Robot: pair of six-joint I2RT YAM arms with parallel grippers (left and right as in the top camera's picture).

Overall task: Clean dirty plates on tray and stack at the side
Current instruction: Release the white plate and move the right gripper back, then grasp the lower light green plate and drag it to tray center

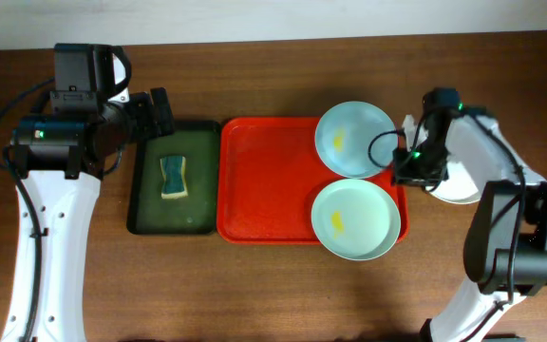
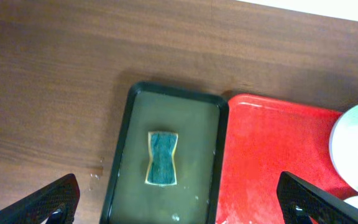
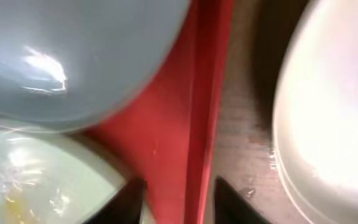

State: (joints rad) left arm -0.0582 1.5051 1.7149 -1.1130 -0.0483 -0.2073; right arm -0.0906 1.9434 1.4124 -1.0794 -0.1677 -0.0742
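At the right wrist alone, the right gripper (image 3: 178, 200) shows narrowly parted, straddling the tray (image 3: 166, 124) rim.

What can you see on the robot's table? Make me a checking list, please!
Surface: brown wooden table.
Job's things: red tray holds two pale blue plates, each with a yellow smear; white plate sits on the table, right of the tray.
Clutter: dark green tray holding a sponge.
Grippers: left gripper open, by the green tray's far corner; right gripper open, over the red tray's right rim.
Cables: black cables along both arms.
Surroundings: pale wall behind the table.
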